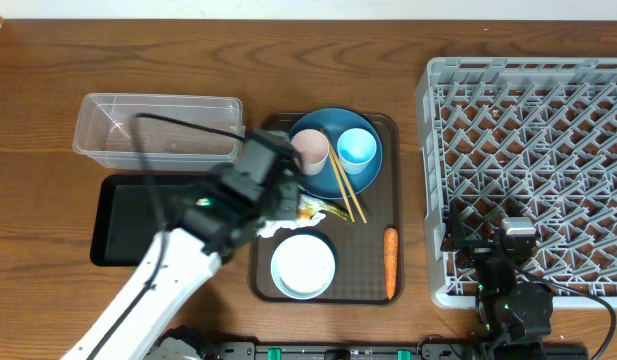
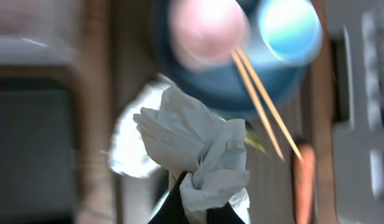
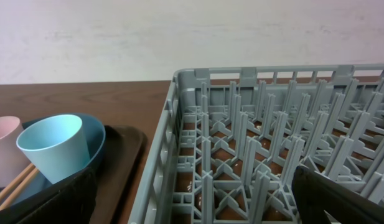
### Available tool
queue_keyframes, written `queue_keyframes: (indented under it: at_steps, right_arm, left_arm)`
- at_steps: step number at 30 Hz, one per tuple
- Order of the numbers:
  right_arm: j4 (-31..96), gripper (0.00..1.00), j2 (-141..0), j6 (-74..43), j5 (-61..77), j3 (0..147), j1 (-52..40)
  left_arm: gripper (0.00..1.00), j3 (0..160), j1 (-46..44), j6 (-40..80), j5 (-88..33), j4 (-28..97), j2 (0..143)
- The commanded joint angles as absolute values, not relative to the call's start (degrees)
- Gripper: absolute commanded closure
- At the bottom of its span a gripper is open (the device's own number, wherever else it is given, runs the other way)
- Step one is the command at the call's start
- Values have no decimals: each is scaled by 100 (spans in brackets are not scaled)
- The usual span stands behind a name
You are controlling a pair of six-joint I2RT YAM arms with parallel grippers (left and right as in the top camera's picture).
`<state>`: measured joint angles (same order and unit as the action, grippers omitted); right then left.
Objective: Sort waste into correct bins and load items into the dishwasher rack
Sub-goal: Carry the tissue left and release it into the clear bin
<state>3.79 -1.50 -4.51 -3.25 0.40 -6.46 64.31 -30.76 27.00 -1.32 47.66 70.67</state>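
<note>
Jaws on your left gripper clamp the crumpled napkin above the brown serving tray — waste sorting. Next, carry it left over the black tray and release — right gripper hangs wide, empty.

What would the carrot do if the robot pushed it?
The carrot looks round and tapered, so it would probably roll in a curve. It looks stiff and unlikely to bend. The tray rim beside it would likely stop it.

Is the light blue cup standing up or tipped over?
Standing up. From above, the light blue cup shows its round mouth facing up; the right wrist view shows its wide end on top.
</note>
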Motion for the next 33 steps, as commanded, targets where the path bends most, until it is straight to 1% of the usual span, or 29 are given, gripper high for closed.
queue_keyframes:
  at_steps: [1, 8, 18, 24, 33]
  right_arm:
    - [397, 1, -150, -419, -362, 32, -694]
    - [397, 1, -150, -419, -362, 32, -694]
    - [397, 1, -150, -419, -362, 32, -694]
    - [397, 1, -150, -419, -362, 32, -694]
    - [397, 1, -150, -419, -362, 32, -694]
  left_arm:
    - [94, 6484, -2523, 2685, 637, 4626, 6866]
    - [93, 6484, -1603, 2663, 1444, 3911, 7140]
    - [93, 6484, -773, 2515, 1463, 2587, 8051]
    - [93, 6484, -650, 2515, 1455, 2320, 8562]
    - [93, 6484, -650, 2512, 1201, 2418, 9174]
